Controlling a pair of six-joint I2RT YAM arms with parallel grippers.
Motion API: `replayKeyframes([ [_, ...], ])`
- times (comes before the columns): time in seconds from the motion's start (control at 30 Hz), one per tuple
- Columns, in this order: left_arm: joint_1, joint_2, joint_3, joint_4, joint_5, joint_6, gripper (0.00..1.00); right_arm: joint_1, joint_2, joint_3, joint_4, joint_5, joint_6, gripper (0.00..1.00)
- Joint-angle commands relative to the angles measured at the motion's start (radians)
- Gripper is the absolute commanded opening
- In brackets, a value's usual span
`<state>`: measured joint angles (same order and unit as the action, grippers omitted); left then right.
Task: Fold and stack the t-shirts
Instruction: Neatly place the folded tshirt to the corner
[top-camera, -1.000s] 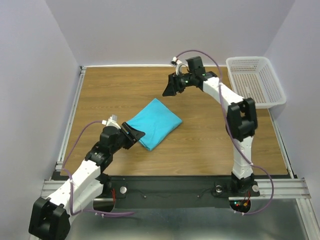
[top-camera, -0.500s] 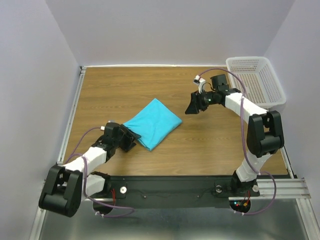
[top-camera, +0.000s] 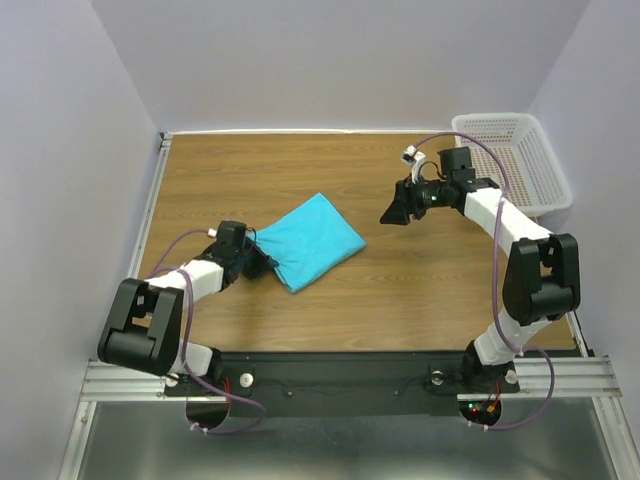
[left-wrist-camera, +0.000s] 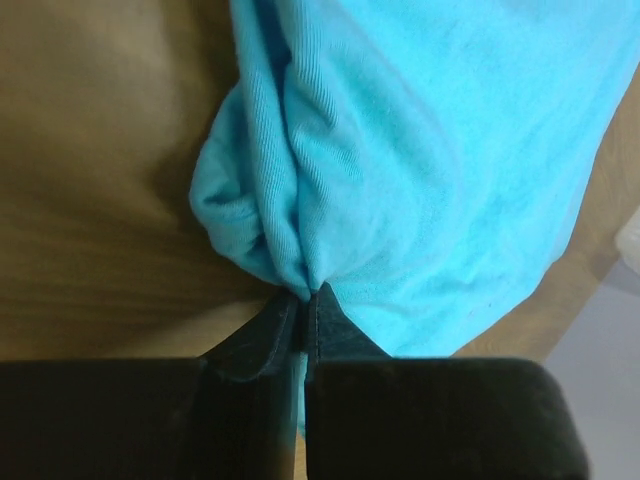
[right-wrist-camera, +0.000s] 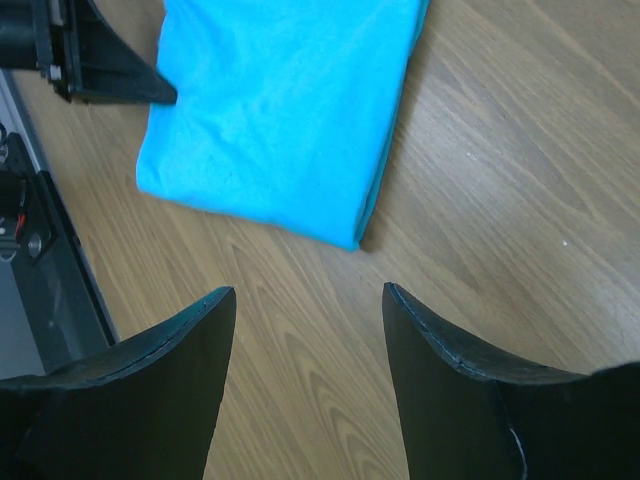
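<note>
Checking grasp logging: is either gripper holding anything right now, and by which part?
The left gripper is shut on the folded t-shirt, pinching a bunched fold at the edge nearest that arm. The right gripper is open and holds nothing.

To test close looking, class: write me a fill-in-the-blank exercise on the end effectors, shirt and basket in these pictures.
The left end effector is ___ on an edge of the shirt.
The right end effector is ___, apart from the shirt.
The basket sits at the far ___ corner of the table.
Missing words: shut; open; right.
</note>
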<state>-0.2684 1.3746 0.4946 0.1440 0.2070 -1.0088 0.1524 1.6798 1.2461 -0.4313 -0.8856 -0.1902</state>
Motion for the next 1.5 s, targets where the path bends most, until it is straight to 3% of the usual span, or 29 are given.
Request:
replayKeyframes([
  [0.0,0.076,0.015,0.114,-0.066,-0.073,0.220,0.06,-0.025,-0.046,-0.031,0.032,-0.050,-0.026,0.66],
  [0.03,0.116,0.026,0.171,-0.076,-0.077,0.342,0.04,-0.030,-0.049,-0.037,0.034,-0.055,-0.028,0.66],
  [0.1,0.162,0.056,0.237,-0.136,-0.081,0.450,0.00,-0.040,-0.055,-0.053,0.035,-0.065,-0.034,0.66],
  [0.27,0.261,0.217,0.543,-0.324,-0.174,0.755,0.00,-0.060,-0.051,-0.062,0.040,-0.093,-0.035,0.66],
  [0.5,0.319,0.552,0.942,-0.432,-0.409,0.961,0.00,-0.077,-0.052,-0.079,0.037,-0.127,-0.041,0.66],
  [0.67,0.362,0.665,1.071,-0.462,-0.556,0.998,0.00,-0.088,-0.054,-0.086,0.037,-0.154,-0.043,0.66],
  [0.97,0.495,0.777,1.226,-0.512,-0.597,1.003,0.00,-0.088,-0.048,-0.091,0.036,-0.173,-0.049,0.66],
  [1.1,0.509,0.791,1.294,-0.514,-0.639,1.030,0.25,-0.088,-0.045,-0.094,0.036,-0.176,-0.054,0.66],
  [1.17,0.509,0.791,1.335,-0.518,-0.665,1.029,0.32,-0.088,-0.046,-0.094,0.037,-0.173,-0.054,0.66],
  [1.33,0.509,0.732,1.411,-0.537,-0.644,1.015,0.38,-0.090,-0.048,-0.097,0.036,-0.164,-0.058,0.66],
  [1.47,0.508,0.653,1.431,-0.540,-0.542,1.015,0.40,-0.091,-0.048,-0.099,0.036,-0.162,-0.061,0.66],
])
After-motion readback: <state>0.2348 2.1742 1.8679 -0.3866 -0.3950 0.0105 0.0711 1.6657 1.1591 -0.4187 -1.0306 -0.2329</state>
